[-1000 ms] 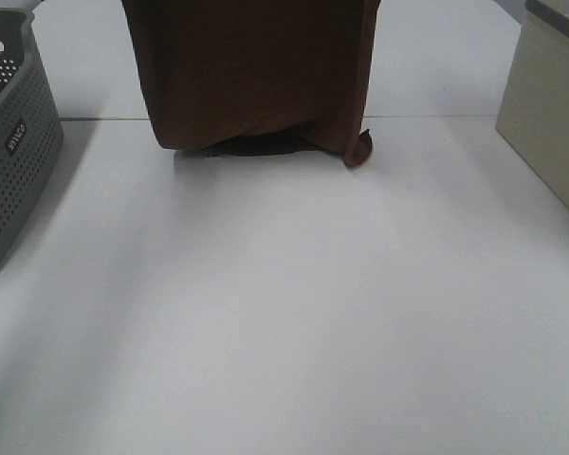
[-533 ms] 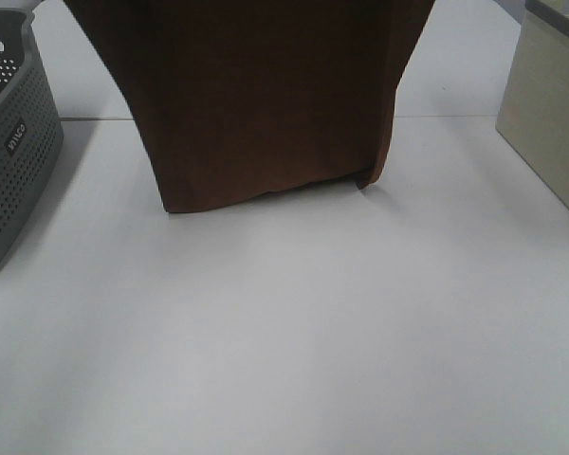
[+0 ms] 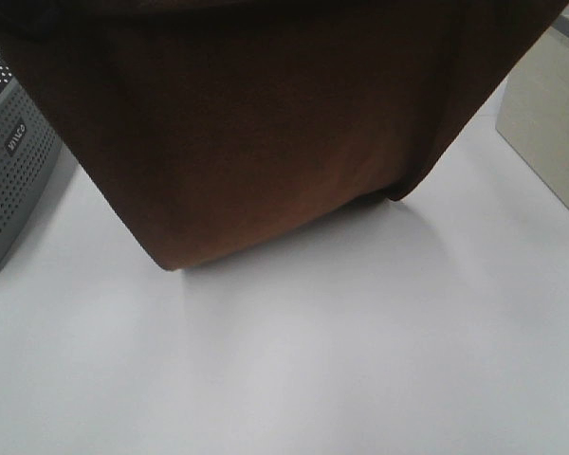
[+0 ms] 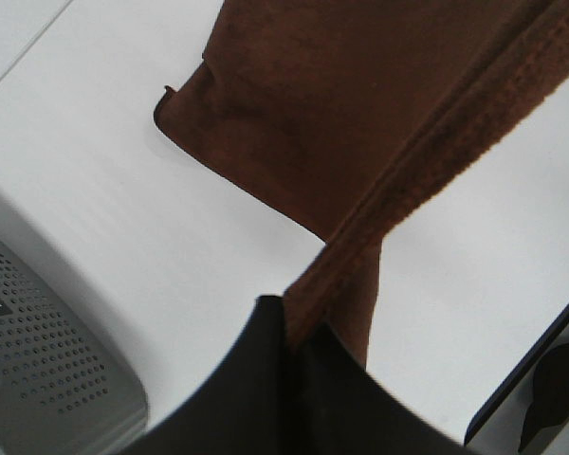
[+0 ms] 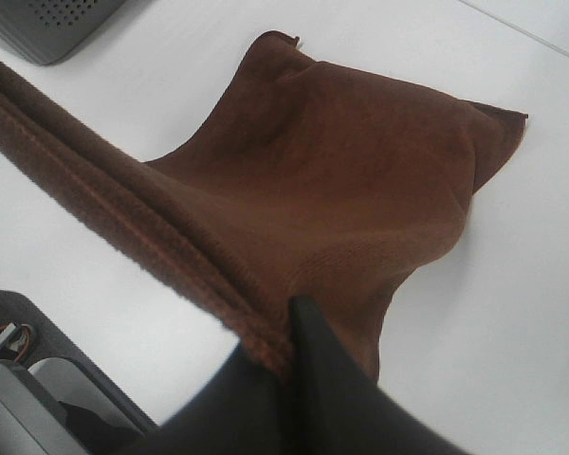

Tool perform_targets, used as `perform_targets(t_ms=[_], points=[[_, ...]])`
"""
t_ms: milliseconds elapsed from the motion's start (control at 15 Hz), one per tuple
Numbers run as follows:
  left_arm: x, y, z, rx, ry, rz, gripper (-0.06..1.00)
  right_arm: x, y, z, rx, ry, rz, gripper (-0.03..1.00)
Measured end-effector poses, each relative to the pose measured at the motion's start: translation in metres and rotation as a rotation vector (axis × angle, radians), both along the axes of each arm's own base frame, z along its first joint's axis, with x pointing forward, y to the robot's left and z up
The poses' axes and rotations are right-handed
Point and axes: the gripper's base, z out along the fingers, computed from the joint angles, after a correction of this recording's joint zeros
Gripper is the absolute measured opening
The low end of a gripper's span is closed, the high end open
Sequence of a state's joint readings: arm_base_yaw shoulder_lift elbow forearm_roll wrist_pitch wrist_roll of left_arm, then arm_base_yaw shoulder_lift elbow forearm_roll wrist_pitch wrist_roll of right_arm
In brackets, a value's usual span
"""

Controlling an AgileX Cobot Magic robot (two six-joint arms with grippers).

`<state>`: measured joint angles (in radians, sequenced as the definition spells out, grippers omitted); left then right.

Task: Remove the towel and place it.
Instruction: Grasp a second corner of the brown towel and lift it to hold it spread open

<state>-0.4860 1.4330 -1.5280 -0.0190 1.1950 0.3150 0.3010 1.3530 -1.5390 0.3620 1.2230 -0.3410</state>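
Towel point(image 3: 266, 133) drapes onto table point(image 3: 360, 360) (white); left gripper point(image 4: 289, 324) and right gripper point(image 5: 284, 334) pinch its hem.

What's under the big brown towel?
Only the white table shows beneath the raised part of the towel. Its far end lies on the table, so anything under that part is covered.

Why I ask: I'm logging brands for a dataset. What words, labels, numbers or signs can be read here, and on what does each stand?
Label on the side wall of the grey basket: pale letters on a dark strip, one short word, too blurred to read for certain.
The same label in the left wrist view: cut off at the picture's edge, unreadable.
Towel: no text shows.
Beige box: no text shows.
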Motion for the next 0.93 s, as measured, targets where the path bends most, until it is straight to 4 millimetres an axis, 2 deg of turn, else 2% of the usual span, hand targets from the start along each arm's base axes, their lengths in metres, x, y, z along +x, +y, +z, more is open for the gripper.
perform_targets(t_ms=[400,467,533,600,667,933], points=[[0.003,0.004,0.002,0.017,-0.033,0.088,0.0,-0.002,0.001,-0.001,0.018,0.009,0.001,0.01],[0.011,0.008,0.018,0.006,-0.094,0.13,0.0,0.008,0.003,0.008,0.055,-0.081,-0.029,0.01],[0.011,0.008,0.018,0.006,-0.094,0.13,0.0,0.008,0.003,0.008,0.055,-0.081,-0.029,0.01],[0.03,0.018,0.045,-0.036,-0.178,0.192,0.0,0.028,0.009,0.027,0.083,-0.167,-0.039,0.01],[0.042,0.023,0.059,-0.056,-0.224,0.221,0.0,0.042,0.014,0.037,0.095,-0.2,-0.037,0.01],[0.094,0.036,0.088,-0.059,-0.372,0.275,0.0,0.104,0.034,0.067,0.136,-0.358,-0.045,0.01]])
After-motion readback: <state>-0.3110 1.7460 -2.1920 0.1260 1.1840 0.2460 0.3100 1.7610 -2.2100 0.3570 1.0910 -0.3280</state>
